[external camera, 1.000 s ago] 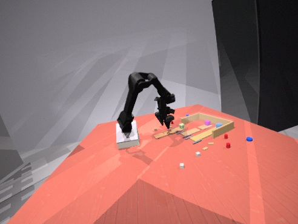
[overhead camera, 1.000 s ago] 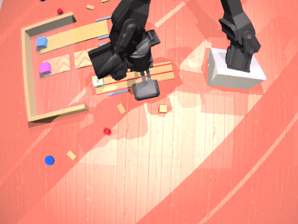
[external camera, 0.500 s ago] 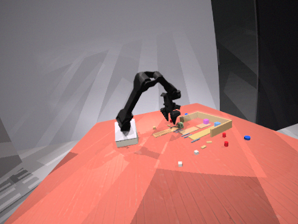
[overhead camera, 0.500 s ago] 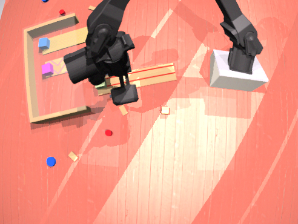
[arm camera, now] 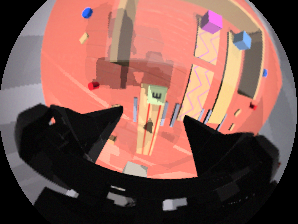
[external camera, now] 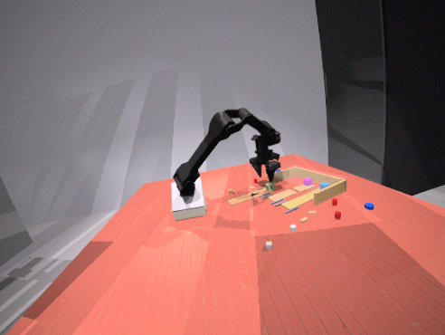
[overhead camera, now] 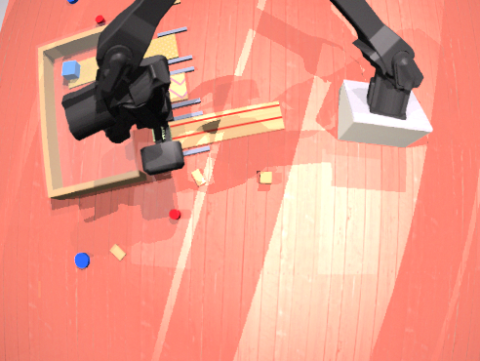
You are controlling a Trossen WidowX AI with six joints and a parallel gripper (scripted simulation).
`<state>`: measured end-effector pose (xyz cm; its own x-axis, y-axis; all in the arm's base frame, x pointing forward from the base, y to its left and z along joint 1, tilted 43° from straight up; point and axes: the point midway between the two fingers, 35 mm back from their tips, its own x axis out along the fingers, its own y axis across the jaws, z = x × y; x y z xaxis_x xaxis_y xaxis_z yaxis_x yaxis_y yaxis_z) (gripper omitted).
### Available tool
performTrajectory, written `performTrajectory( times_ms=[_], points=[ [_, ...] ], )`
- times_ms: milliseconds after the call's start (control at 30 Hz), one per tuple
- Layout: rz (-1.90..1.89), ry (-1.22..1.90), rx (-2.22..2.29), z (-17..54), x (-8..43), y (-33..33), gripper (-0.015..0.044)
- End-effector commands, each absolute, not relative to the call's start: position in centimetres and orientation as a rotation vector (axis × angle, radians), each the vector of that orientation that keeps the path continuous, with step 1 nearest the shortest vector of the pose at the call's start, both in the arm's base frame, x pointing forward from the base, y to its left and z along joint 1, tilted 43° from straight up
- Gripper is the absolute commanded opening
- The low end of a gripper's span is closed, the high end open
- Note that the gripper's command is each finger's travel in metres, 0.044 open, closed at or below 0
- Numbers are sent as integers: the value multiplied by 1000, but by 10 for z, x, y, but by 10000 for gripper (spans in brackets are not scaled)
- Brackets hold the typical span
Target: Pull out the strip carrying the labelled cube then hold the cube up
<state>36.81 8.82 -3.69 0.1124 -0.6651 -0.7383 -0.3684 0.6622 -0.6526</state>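
And here's the gripper [overhead camera: 165, 119] [external camera: 266, 178] [arm camera: 153, 113], spread wide with nothing in its grasp, fingers pointing down over the work! The labelled cube [external camera: 269, 186] [arm camera: 157, 95], pale green, shows a dark E and sits at the far end of the red-lined strip [overhead camera: 244, 119] [external camera: 244, 197] [arm camera: 142, 125]. In the wrist view the fingertips stand at eight and four o'clock of it, and that strip runs unbroken towards six o'clock. From above, it's well out of the walled frame [overhead camera: 46, 122] [external camera: 332, 192] [arm camera: 125, 35], reaching to three o'clock, towards the white base block [overhead camera: 361, 129] [external camera: 187, 213].

Back to the wrist view: the pink cube [external camera: 307, 181] [arm camera: 211, 22] is at one o'clock of the labelled one, on a zigzag strip [arm camera: 200, 85] split by a gap! The blue cube [overhead camera: 71, 69] [external camera: 324, 186] [arm camera: 242, 40] is out at two, and a red cylinder [arm camera: 93, 85] waits at nine.
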Motion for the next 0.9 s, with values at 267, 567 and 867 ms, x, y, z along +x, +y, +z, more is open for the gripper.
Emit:
performTrajectory(
  times_ms=[267, 567, 867],
  points=[
    [-268, 1498, -906, -44, 386, 88, 256],
    [-268, 1498, -906, -55, 388, 78, 250],
    [-269, 1497, -907, -66, 390, 68, 250]
  ],
)
